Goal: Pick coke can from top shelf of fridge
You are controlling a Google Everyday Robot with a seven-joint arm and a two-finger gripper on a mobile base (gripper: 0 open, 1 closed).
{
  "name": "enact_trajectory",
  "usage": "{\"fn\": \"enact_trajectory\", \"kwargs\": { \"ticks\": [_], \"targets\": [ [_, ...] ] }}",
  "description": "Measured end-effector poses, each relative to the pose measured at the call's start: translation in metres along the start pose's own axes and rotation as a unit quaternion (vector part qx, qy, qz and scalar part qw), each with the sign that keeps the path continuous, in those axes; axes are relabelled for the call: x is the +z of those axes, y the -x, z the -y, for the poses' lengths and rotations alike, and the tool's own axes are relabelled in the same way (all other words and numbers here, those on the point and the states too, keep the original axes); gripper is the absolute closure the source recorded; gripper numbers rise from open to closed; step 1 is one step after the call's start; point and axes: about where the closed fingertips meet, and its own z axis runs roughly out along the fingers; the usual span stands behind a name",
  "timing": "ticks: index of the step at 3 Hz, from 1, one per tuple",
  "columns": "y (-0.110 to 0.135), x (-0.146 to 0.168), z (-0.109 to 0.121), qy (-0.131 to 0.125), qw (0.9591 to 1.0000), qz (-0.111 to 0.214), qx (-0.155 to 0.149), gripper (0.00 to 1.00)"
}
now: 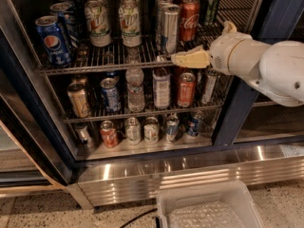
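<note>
The coke can point(189, 18), red with white script, stands upright on the top shelf point(95, 64) of the fridge point(236, 109), right of centre and behind a slim silver can point(169, 28). More red cans stand behind it. My gripper point(176, 59) is at the shelf's front rail, just below and slightly left of the coke can, pointing left. It holds nothing that I can see. My white arm point(266, 65) comes in from the right, in front of the dark blue frame.
The top shelf also holds Pepsi cans point(52, 39) at the left and tall pale cans point(129, 23) in the middle. Lower shelves carry bottles and cans, among them an orange-red can point(186, 89). A white bin point(209, 208) sits on the floor below the steel base point(180, 175).
</note>
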Motion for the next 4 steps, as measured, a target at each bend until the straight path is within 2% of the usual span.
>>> {"fn": "enact_trajectory", "kwargs": {
  "ticks": [1, 2, 3, 4],
  "targets": [
    [0.0021, 0.0078, 0.0027, -0.01, 0.9997, 0.014, 0.017, 0.0],
    [0.0021, 0.0078, 0.0027, -0.01, 0.9997, 0.014, 0.017, 0.0],
    [0.0022, 0.0079, 0.0027, -0.01, 0.9997, 0.014, 0.017, 0.19],
    [0.0022, 0.0079, 0.0027, -0.01, 0.9997, 0.014, 0.017, 0.14]
  ]
}}
